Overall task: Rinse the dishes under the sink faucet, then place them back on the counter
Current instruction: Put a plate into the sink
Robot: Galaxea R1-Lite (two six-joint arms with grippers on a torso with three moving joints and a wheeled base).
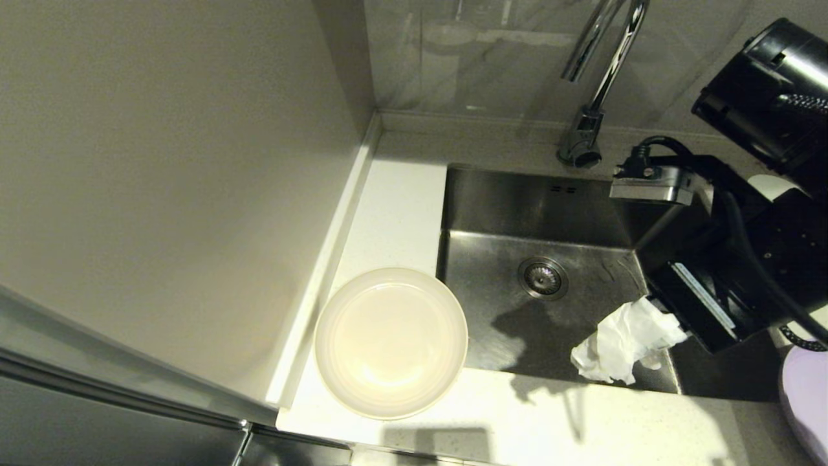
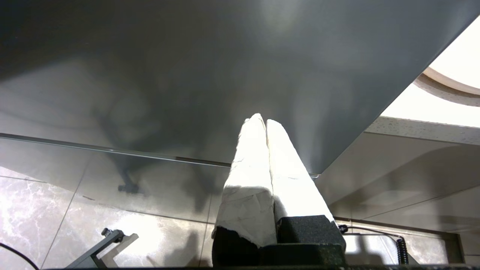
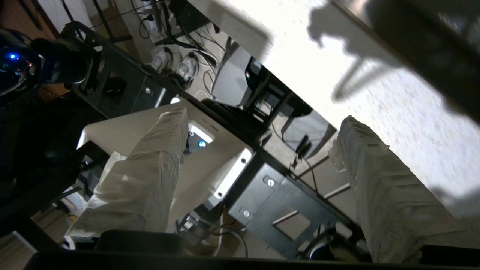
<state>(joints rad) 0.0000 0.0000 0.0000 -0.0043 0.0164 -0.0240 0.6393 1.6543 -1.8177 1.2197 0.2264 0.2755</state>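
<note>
The cream plate (image 1: 391, 343) lies flat on the counter (image 1: 401, 207) just left of the sink (image 1: 582, 226). At the right edge of the head view only a sliver of the lilac plate (image 1: 805, 401) shows. The white bowl is partly hidden behind my right arm. The faucet (image 1: 598, 71) rises behind the basin with no water running. My right gripper (image 1: 618, 353) hangs over the sink's front right corner, its white-wrapped fingers (image 3: 161, 157) open and empty. My left gripper (image 2: 262, 122) is shut with nothing in it, low in front of the cabinet, outside the head view.
A tall grey panel (image 1: 162, 194) walls off the counter's left side. The drain strainer (image 1: 543, 277) sits in the middle of the basin floor. In the right wrist view the counter's front strip (image 3: 393, 93) shows, with the robot's base (image 3: 270, 198) and floor cables below.
</note>
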